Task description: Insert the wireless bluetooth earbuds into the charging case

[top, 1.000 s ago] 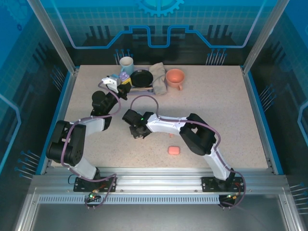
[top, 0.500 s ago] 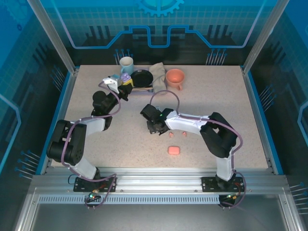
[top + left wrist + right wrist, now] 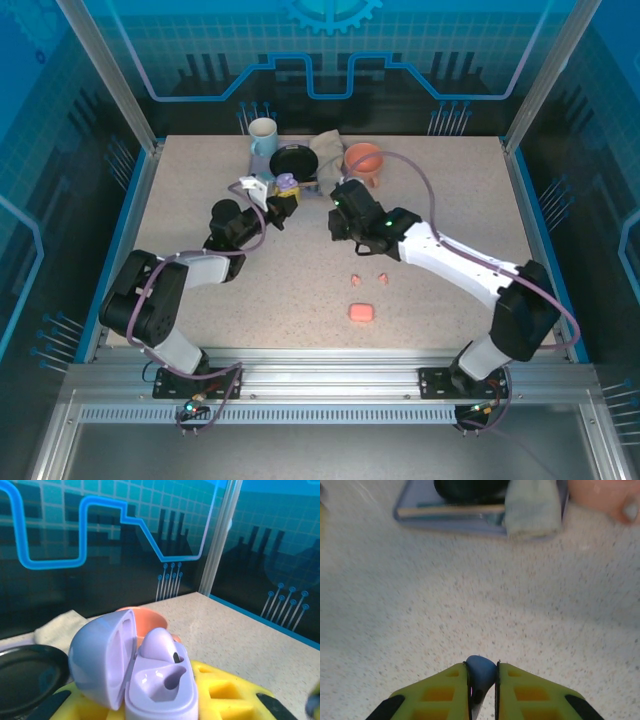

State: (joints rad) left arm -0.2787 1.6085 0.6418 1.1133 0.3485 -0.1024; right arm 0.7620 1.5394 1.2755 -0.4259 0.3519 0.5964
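Hanging over the speckled table, the left gripper is clamped on the open lavender case, its lid swung left. A pink case lies nearer the arm bases. The right gripper pinches a lavender earbud, near the open case but apart from it. A crooked approach could jam it against the empty socket or shove the case loose, since only its rounded tip shows between the fingers. One glossy lavender bud sits in the case; two pink buds lie loose on the table.
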